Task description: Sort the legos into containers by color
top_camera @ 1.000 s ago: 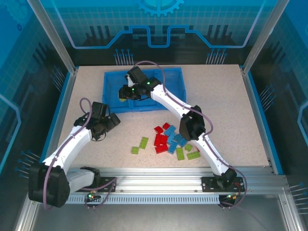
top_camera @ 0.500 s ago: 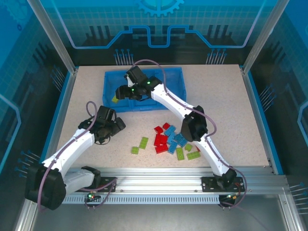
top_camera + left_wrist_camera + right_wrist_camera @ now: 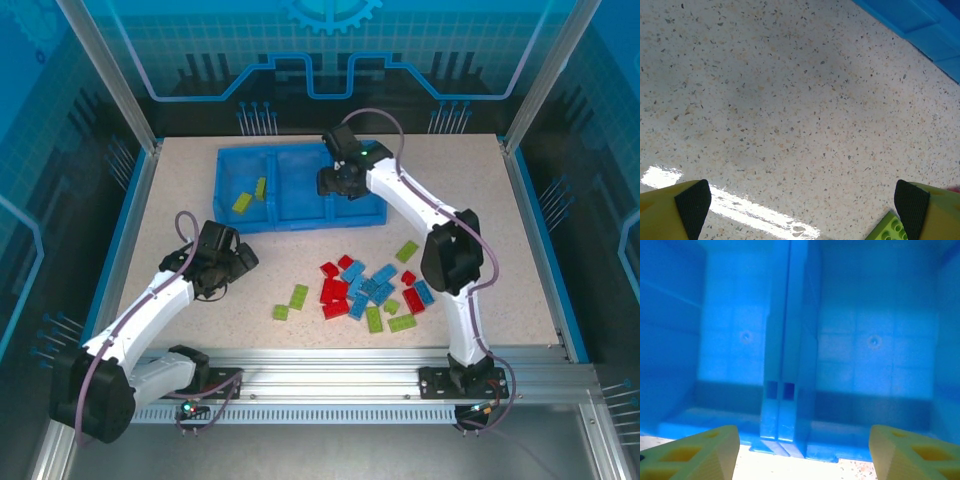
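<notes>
Currently the left tool [image 3: 802, 202] is held spread wide and empty well above the desk [image 3: 790, 100], and a yellow-green lego [image 3: 887, 231] is seen beside the pad at the right of the wrist view. The tool is best shifted until that brick is centred between the pads, then lowered and closed across the brick's narrow width.

The right tool [image 3: 802, 452], likewise spread and empty, is poised at the tray [image 3: 290, 222], facing a divider [image 3: 787, 340], apparently the one between the middle and right compartments. It should be raised clear of that wall before being swung to the pile [image 3: 365, 290] nearer on the desk.

Two yellow-green legos [image 3: 242, 202] lie in the left compartment, so the brick likely belongs there.
</notes>
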Controlling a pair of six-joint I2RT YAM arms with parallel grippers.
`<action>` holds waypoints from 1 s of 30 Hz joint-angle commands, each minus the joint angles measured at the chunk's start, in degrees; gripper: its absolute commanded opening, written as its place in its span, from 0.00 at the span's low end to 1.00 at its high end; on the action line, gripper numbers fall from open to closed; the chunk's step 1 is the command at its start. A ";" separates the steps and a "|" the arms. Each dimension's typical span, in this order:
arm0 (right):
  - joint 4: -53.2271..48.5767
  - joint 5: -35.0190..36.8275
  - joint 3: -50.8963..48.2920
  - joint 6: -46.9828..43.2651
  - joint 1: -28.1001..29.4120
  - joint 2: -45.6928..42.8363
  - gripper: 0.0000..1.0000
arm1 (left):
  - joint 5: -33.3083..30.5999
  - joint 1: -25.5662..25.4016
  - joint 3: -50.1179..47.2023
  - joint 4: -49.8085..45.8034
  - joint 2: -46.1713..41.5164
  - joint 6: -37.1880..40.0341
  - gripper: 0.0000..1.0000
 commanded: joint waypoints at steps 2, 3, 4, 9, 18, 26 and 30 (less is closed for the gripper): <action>-4.32 1.44 5.36 -1.28 1.39 5.87 0.68 | -1.64 -0.03 0.27 -2.16 -0.89 -0.37 0.99; -4.88 1.40 6.86 -1.30 1.31 7.30 0.68 | -1.78 -0.09 0.24 -2.32 -1.01 -0.42 0.99; -5.55 1.31 8.43 -1.39 1.48 8.49 0.67 | -1.91 -0.10 0.29 -2.42 -1.13 -0.38 0.99; -10.30 3.43 15.19 -0.53 1.83 15.27 0.48 | -2.16 -0.11 0.27 -2.92 -1.07 -0.46 0.99; -4.51 5.86 -2.91 3.73 0.24 4.60 0.16 | -1.78 -0.29 0.04 -2.86 -1.01 -0.75 0.99; -0.48 5.08 -13.08 4.07 -0.12 -2.56 0.23 | -2.53 -6.47 0.27 -2.01 2.37 -3.17 0.99; -0.33 4.67 -14.87 3.73 -0.18 -5.09 0.26 | -3.03 -9.63 0.13 -1.54 3.49 -4.38 0.99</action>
